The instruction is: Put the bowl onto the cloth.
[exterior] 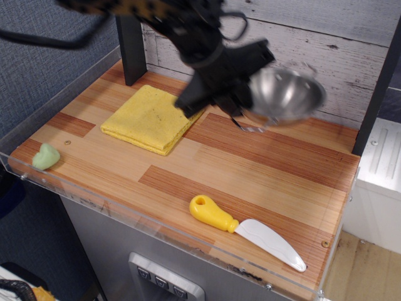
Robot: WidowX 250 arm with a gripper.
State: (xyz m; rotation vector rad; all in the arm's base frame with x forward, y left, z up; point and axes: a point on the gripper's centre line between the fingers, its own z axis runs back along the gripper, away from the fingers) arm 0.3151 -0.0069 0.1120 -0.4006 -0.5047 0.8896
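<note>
the black gripper (241,94) is clamped on the near rim of the round shiny steel bowl (285,94), holding it above the wooden desk (263,169), right of the flat yellow cloth (153,118).

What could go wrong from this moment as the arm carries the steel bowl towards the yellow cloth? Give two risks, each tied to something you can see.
1. The gripper holds the bowl only at its near rim, so the bowl hangs out to one side in the air; it might tilt or slip free.
2. The cloth looks barely wider than the bowl, so an off-centre release could leave the bowl partly on the wooden table.
</note>
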